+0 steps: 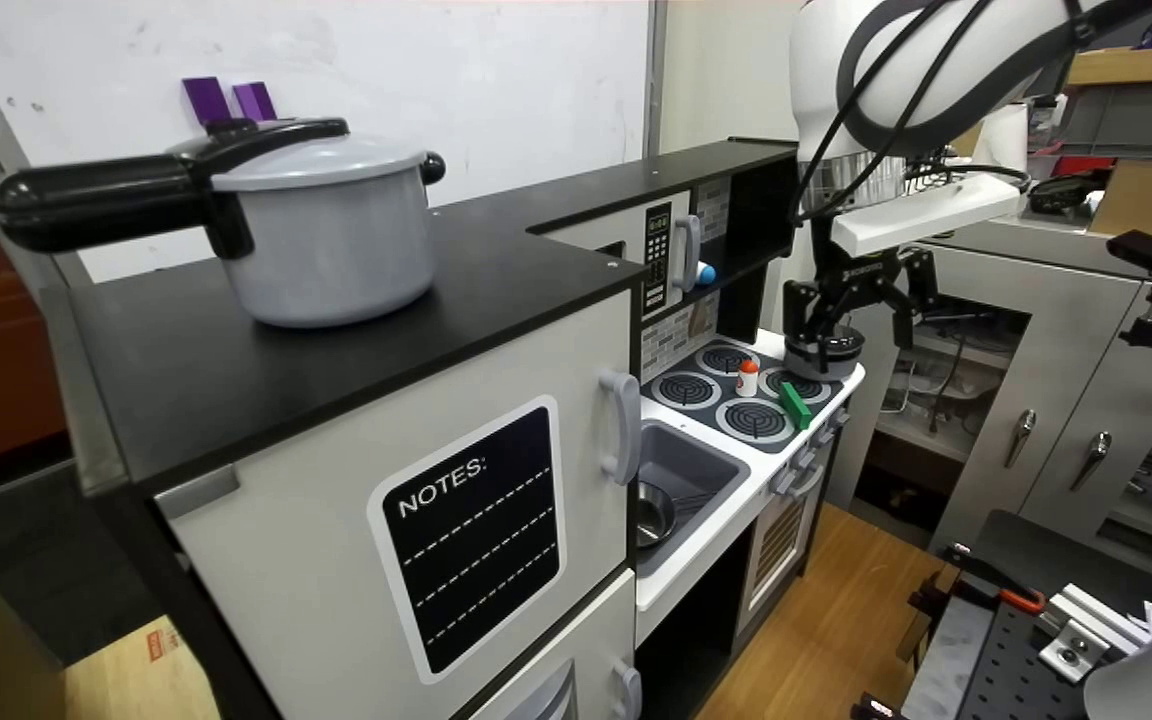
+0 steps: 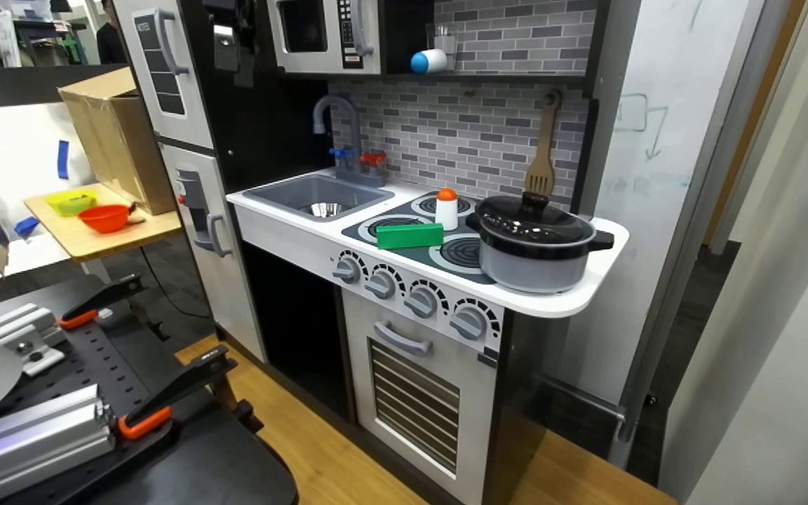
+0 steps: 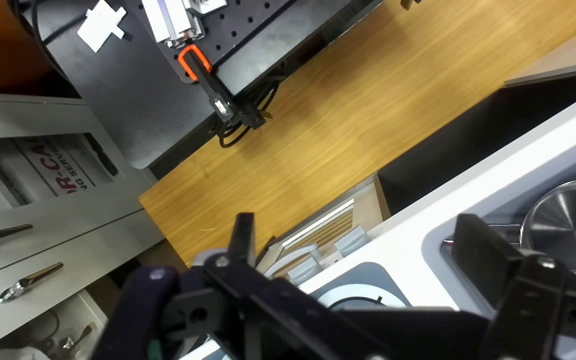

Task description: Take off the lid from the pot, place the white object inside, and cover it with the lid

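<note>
In an exterior view our gripper hangs empty; in an exterior view the lid caps the pot, white bottle nearby, presumably for loading; our wrist view shows fingers wide apart, probably for the lid

A white countertop carries a dark grey stove panel. A round grey lidded pot stands near the end edge opposite the inset grey sink; a green rectangular block lies toward the front edge; a white orange-capped bottle stands farther back. A grey faucet rises at the back edge.
</note>
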Available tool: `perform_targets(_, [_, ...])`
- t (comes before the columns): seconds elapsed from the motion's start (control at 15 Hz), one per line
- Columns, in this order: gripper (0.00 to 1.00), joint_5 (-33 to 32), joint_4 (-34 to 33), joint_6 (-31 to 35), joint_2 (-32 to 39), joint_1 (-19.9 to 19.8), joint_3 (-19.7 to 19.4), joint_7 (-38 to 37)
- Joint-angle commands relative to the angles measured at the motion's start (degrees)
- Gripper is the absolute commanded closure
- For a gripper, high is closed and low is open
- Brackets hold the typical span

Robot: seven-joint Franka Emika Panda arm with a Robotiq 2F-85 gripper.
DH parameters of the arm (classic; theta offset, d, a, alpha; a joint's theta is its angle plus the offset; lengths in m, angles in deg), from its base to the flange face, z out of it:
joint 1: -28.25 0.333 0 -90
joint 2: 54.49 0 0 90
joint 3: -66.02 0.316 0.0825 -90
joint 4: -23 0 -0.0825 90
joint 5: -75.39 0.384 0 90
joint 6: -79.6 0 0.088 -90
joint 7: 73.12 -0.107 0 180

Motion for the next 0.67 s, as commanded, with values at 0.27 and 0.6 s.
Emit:
perform_targets(0.27, [0.00, 0.1, 0.0, -0.1, 0.0, -0.3, 0.3, 0.1])
perform_targets(0.6, [0.00, -0.3, 0.2, 0.3, -0.3, -0.5, 0.4, -0.3])
